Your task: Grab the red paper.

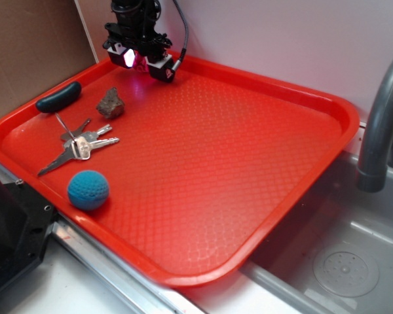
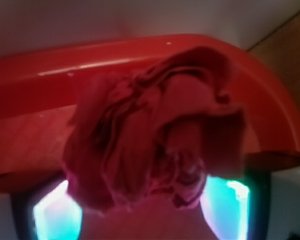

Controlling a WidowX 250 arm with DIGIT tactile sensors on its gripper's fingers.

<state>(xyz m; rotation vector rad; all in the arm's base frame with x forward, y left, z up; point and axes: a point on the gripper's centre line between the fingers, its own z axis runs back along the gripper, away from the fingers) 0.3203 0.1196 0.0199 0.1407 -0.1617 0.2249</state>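
- Your wrist camera is filled by the red paper (image 2: 150, 135), a wrinkled wad with rose-like folds, blurred from closeness.
- It sits between the two glowing fingers (image 2: 55, 215) at the bottom corners, which flank it left and right.
- Behind it you see the red tray's rim (image 2: 50, 70) curving across, with a pale wall (image 2: 90, 20) above.

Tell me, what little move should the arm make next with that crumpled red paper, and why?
Probably closing the fingers on the paper. In the wrist view the red paper fills the space between the glowing fingers, so it looks ready to be gripped. In the exterior view the gripper sits low at the far rim of the red tray, so closing should grip the paper.
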